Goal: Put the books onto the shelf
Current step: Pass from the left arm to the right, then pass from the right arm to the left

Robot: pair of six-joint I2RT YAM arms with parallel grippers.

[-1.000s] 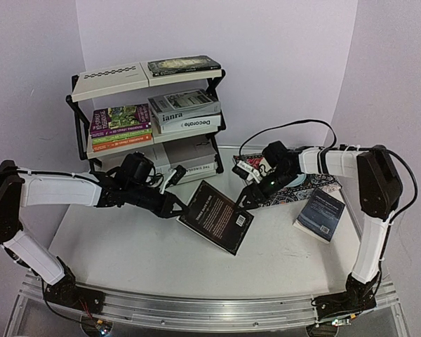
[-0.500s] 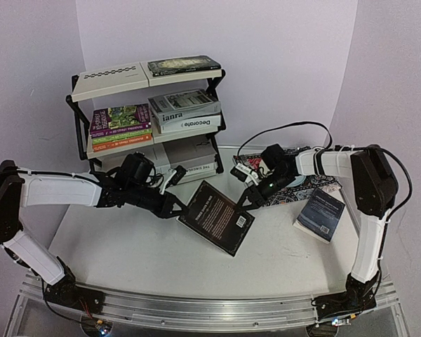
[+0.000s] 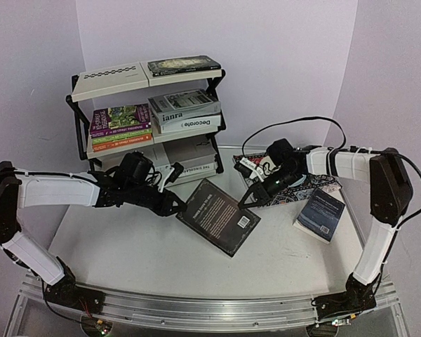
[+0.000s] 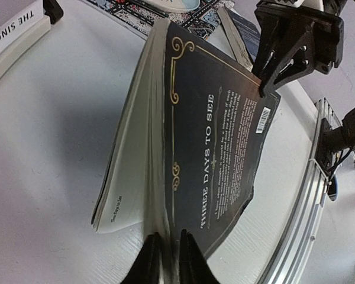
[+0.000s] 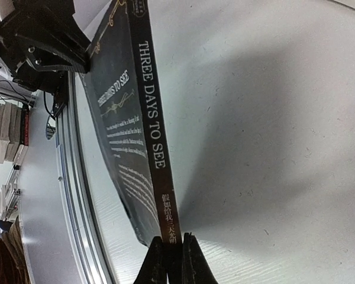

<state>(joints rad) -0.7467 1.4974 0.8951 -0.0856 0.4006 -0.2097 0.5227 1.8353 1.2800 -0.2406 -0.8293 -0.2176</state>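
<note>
Both claws are pinching the same black book (image 3: 217, 216), one at each end. The left claw (image 3: 175, 205) is clamped on the end nearest it; in its wrist view the left claw (image 4: 168, 251) is gripping the black book (image 4: 213, 130) by its edge, with the pages fanning off to one side. The right claw (image 3: 251, 199) is closed on the other end, and in its own view the right claw (image 5: 168, 253) is holding the spine of the black book (image 5: 149, 118).

The book's long axis is running diagonally, from far left to near right. It is sitting tilted, spine side raised, low over the table (image 3: 140, 260).

The shelf (image 3: 112, 81) is standing beyond the left claw, on the far side, so the left arm is the nearer one. The book's long axis looks in need of swinging toward that side.

A dark blue book (image 3: 321, 213) is lying on the table outside the right claw, waiting.
</note>
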